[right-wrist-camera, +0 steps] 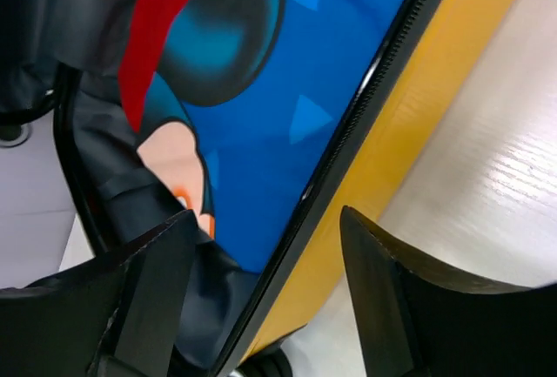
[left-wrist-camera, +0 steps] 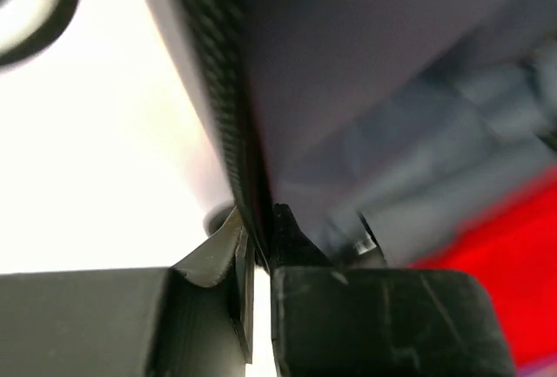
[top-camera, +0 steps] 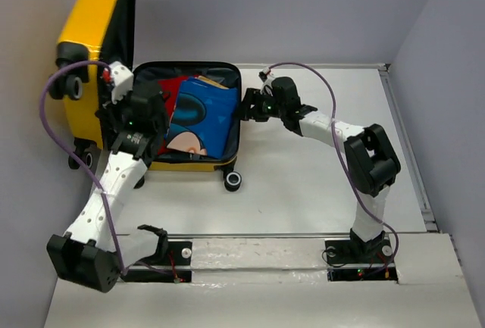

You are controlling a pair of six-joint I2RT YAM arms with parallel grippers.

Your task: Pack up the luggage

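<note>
The yellow luggage (top-camera: 91,17) lies open at the far left, its lid standing upright and its base flat on the table. A blue printed garment (top-camera: 201,112) and red cloth (top-camera: 168,89) fill the base. My left gripper (top-camera: 140,112) is at the upright lid's rim; in the left wrist view the left gripper (left-wrist-camera: 257,238) is shut on the black zipper trim (left-wrist-camera: 222,90), with grey lining (left-wrist-camera: 374,63) beside it. My right gripper (top-camera: 250,106) is open. In the right wrist view the right gripper (right-wrist-camera: 270,246) straddles the right rim (right-wrist-camera: 348,146), one finger over the lining, one outside the yellow shell (right-wrist-camera: 418,90).
A caster wheel (top-camera: 233,181) sticks out at the base's near right corner, and others (top-camera: 72,85) sit on the upright lid. White table (top-camera: 318,184) stretches to the right of the luggage. A raised border (top-camera: 405,116) runs along the right side, and a rail (top-camera: 258,252) along the front.
</note>
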